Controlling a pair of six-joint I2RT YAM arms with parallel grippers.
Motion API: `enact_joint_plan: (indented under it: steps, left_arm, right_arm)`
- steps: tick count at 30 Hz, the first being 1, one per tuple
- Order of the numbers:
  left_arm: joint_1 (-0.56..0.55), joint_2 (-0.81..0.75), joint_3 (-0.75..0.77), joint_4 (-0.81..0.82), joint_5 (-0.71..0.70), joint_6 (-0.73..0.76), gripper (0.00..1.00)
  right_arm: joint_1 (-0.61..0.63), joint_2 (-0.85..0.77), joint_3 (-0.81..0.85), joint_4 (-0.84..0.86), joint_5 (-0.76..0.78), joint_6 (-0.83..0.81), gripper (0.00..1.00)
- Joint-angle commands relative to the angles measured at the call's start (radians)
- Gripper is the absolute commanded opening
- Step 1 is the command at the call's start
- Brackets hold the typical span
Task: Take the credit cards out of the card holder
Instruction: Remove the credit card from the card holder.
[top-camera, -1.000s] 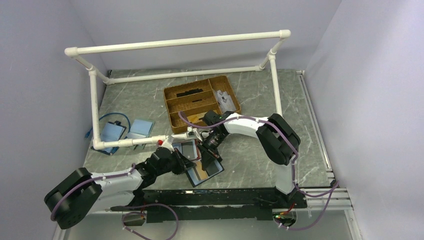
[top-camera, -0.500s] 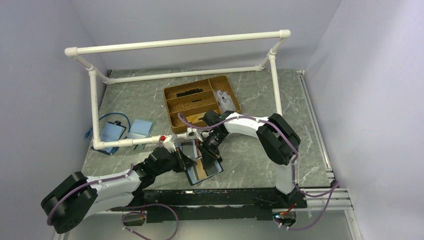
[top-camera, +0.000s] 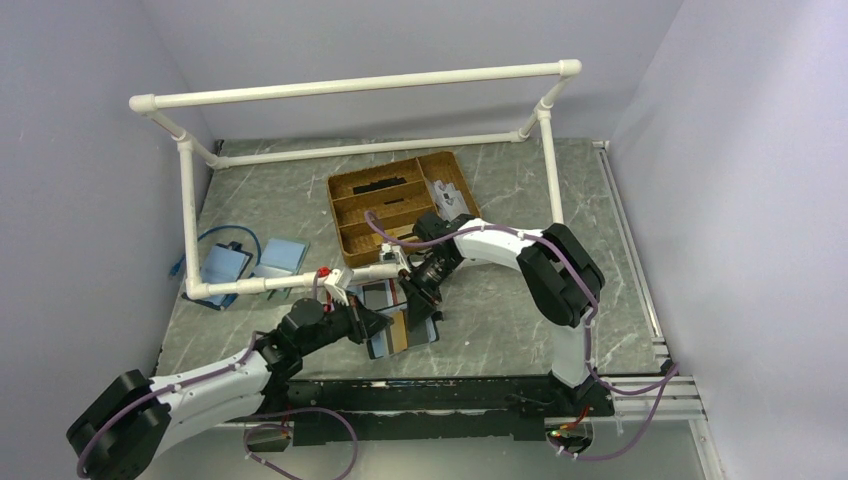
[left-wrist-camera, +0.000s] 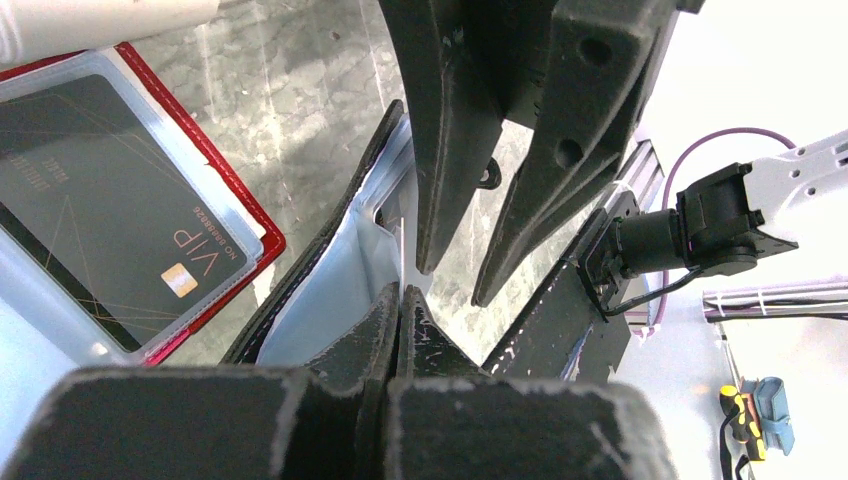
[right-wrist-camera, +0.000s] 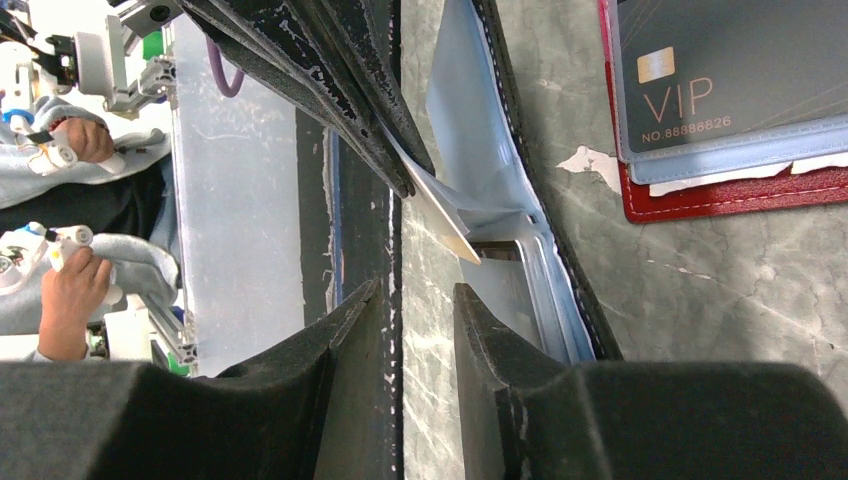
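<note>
The left claw (top-camera: 368, 322) is pinched tight on the corner of a thin pale card (right-wrist-camera: 440, 215), which pokes out of the card holder (top-camera: 408, 335). The holder sits partly open on the desk (top-camera: 500, 300), near the front middle, with its black rim and pale blue lining showing. Just off its far-left side lies a red-edged wallet (top-camera: 376, 295), open and flat. The right claw (top-camera: 415, 300) hangs over the holder's far edge, jaws narrowly parted and gripping nothing. Farther back sits a wooden tray (top-camera: 400, 200).
</note>
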Motion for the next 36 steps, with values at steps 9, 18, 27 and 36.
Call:
enact_joint_plan:
  steps: [9, 18, 27, 36]
  left_arm:
    - [-0.002, 0.036, -0.031, 0.238, 0.042, -0.042, 0.0]
    - [-0.002, 0.087, -0.037, 0.346, 0.055, -0.084, 0.0]
    - [-0.002, 0.139, -0.033, 0.434, 0.066, -0.107, 0.0]
    - [-0.002, 0.06, -0.037, 0.372, 0.056, -0.107, 0.0]
  right_arm:
    - [-0.02, -0.029, 0.026, 0.016, -0.086, -0.005, 0.38]
    - [-0.024, -0.029, 0.033, -0.013, -0.166, -0.027, 0.37]
    - [-0.024, -0.033, 0.032, -0.011, -0.194, -0.021, 0.36]
    - [-0.04, -0.04, 0.011, 0.06, -0.11, 0.053, 0.41]
